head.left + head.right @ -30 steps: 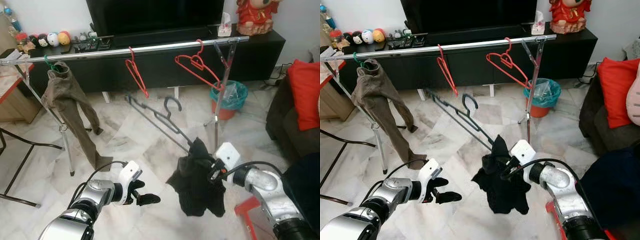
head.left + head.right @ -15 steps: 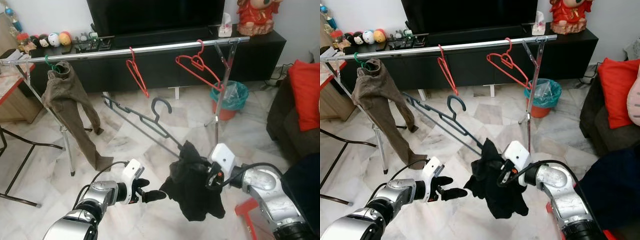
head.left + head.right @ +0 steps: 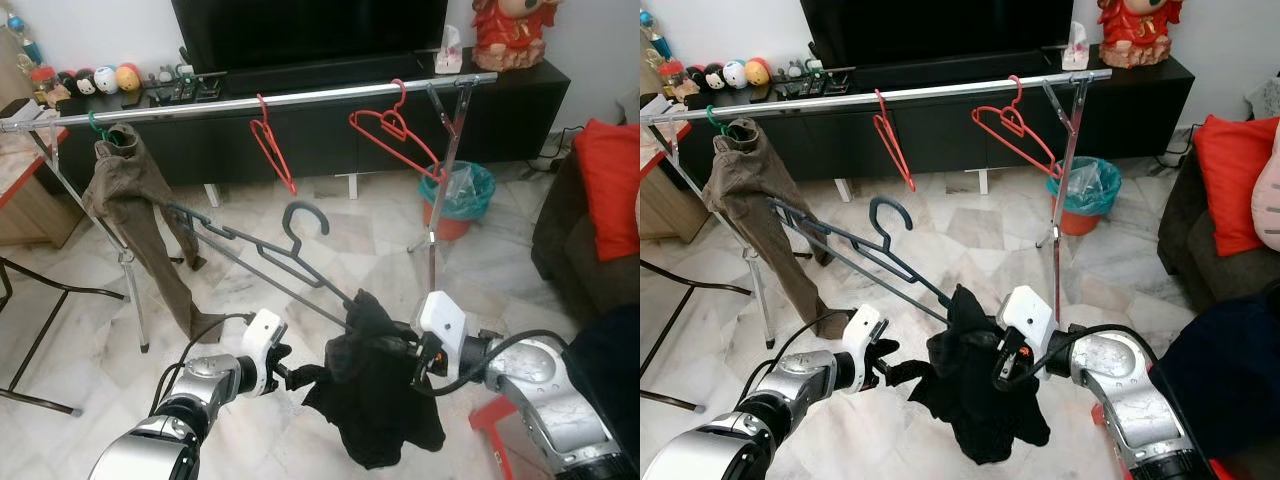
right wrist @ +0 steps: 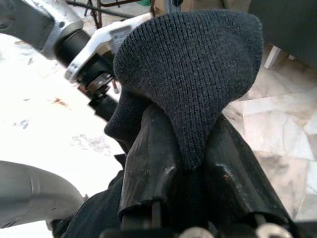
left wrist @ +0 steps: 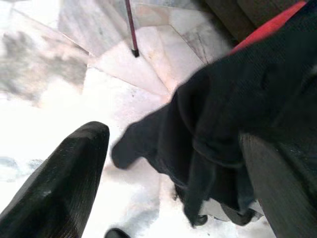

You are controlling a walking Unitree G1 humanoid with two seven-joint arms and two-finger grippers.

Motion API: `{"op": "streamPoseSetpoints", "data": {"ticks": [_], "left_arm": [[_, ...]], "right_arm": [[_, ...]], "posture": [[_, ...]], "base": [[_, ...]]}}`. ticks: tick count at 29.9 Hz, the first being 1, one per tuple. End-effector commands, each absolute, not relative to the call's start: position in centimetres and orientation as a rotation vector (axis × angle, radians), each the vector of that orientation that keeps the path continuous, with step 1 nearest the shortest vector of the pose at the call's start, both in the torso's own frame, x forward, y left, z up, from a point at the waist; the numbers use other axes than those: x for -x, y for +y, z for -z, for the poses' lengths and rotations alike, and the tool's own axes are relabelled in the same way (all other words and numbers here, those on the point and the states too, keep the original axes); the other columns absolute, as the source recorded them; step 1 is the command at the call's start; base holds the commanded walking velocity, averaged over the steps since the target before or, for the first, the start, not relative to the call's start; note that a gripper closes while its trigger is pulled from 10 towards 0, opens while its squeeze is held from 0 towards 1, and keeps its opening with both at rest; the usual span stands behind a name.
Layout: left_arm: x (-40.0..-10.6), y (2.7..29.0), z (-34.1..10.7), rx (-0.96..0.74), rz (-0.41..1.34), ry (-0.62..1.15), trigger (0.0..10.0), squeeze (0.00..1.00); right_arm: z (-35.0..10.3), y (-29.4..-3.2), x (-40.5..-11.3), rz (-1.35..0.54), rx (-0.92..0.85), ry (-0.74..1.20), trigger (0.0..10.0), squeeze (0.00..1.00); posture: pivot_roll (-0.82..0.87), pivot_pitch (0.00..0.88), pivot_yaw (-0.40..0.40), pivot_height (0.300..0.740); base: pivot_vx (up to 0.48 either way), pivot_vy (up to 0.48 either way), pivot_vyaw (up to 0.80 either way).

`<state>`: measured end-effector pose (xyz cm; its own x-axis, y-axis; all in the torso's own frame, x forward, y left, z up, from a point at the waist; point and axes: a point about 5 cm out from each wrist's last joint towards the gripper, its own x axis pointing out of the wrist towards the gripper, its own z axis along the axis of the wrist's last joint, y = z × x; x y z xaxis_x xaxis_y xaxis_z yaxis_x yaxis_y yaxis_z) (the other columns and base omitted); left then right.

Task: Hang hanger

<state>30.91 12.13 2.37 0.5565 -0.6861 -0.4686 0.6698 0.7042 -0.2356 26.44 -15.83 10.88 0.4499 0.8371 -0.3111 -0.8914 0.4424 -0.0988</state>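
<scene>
Dark hanger (image 3: 262,250) held low in front of the clothes rail (image 3: 250,100), well below it, not hung. Long axis runs diagonally: far end up and toward the robot's left near the brown trousers (image 3: 140,215), near end buried in the black knit garment (image 3: 375,395). Hook (image 3: 305,215) at mid-length, pointing up, opening curled over toward the right.

Right gripper (image 4: 190,144) pinching a fold of black knit garment between both fingers; hanger's lower end hidden in that fabric.

Left gripper (image 5: 173,168) spread open, fingers either side of a loose corner of the garment, just at its edge; contact not resolvable.

Two red hangers (image 3: 275,150) on rail, one hanging straight, one tilted (image 3: 395,130).
</scene>
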Motion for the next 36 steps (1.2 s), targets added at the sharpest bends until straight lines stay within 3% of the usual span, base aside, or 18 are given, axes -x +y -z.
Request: {"op": "streamPoseSetpoints", "data": {"ticks": [1, 26, 36], "left_arm": [[-31.2, 12.5, -2.7, 0.009, 0.79, 0.554, 10.0, 0.0], [-30.2, 12.2, -2.4, -0.018, 0.99, 0.597, 10.0, 0.0], [-29.9, 12.2, -1.9, -0.162, 1.012, 0.616, 10.0, 0.0]], "right_arm": [[-11.9, -15.2, -26.3, -1.118, 0.266, 0.183, 0.0, 0.0], [-11.7, -14.9, -25.9, -1.143, 0.264, 0.217, 0.0, 0.0], [-12.1, -14.7, -25.8, -1.162, 0.269, 0.207, 0.0, 0.0]], "posture": [[-0.07, 0.047, 0.14, 0.74], [-0.06, 0.051, 0.144, 0.74], [-0.07, 0.053, 0.146, 0.74]], "base": [[0.0, 0.0, 0.0], [0.0, 0.0, 0.0], [0.0, 0.0, 0.0]]}}
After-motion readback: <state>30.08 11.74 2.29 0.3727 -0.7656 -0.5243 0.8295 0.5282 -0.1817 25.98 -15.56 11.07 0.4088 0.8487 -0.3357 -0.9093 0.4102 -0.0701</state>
